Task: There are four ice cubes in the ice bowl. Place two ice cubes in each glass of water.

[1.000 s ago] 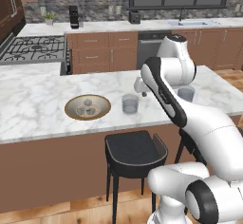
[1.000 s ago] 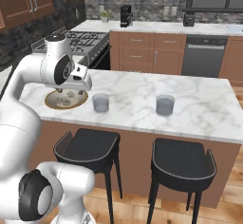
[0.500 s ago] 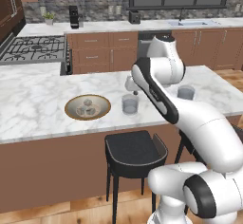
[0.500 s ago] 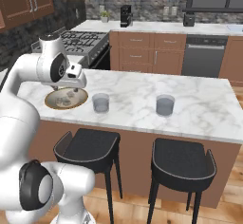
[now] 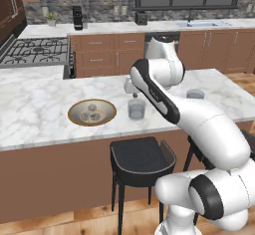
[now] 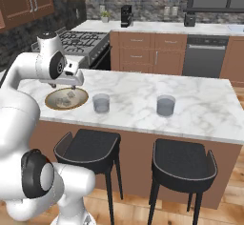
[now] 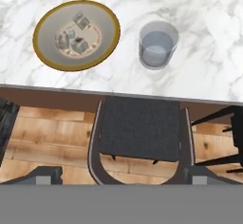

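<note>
Pincer (image 7: pixel 116 182) spread wide, nothing held, high above the desk (image 7: pixel 204 38) edge. Ice bowl (image 7: pixel 76 34) ahead and left of it, four ice cubes (image 7: pixel 72 36) visible inside; nearer glass (image 7: pixel 158 44) ahead-right. Risk: cubes small, clustered; descending off-centre could nudge them aside or clip the rim.

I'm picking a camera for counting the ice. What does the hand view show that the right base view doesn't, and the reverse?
Hand view: it looks straight down, so the ice cubes read as separate pieces inside the ice bowl, with four visible.
Right base view: the second glass farther right on the counter, a second stool under it, and the stove behind.
Both: the bowl, the glass beside it, and the stool below that glass.
</note>
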Controlling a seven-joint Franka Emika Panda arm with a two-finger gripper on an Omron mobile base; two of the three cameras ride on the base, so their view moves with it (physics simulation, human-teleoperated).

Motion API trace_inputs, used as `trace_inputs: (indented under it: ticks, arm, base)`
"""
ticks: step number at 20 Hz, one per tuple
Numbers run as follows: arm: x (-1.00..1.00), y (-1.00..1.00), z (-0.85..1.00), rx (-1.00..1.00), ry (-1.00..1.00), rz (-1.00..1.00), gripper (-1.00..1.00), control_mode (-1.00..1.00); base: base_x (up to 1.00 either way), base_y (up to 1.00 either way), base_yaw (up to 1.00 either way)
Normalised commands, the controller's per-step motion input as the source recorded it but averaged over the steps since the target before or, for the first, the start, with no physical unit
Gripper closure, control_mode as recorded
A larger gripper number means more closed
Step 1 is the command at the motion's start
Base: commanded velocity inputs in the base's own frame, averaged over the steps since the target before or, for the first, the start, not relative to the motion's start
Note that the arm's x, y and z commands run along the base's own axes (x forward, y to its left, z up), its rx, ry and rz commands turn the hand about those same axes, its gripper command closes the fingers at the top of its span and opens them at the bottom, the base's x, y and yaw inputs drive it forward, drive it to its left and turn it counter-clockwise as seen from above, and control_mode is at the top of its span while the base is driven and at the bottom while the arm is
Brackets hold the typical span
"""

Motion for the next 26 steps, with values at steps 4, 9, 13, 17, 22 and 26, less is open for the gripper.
trace_inputs:
  ticks: [4,9,13,17,22,26]
  arm:
    - [0.23,0.18,-0.03,0.00,0.01,0.00,-1.00,-1.00]
    - [0.25,0.15,-0.02,0.00,0.00,0.00,-1.00,-1.00]
    - [0.22,0.14,-0.01,0.00,0.00,-0.06,-1.00,-1.00]
    - [0.19,0.14,-0.03,0.00,0.00,-0.21,-1.00,-1.00]
    - [0.22,0.17,-0.04,0.00,0.00,-0.28,-1.00,-1.00]
    - [0.21,0.10,-0.03,0.06,0.00,-0.21,-1.00,-1.00]
  base:
    - [0.00,0.00,0.00]
    - [0.00,0.00,0.00]
    - [0.00,0.00,0.00]
    - [0.00,0.00,0.00]
    - [0.00,0.00,0.00]
    - [0.00,0.00,0.00]
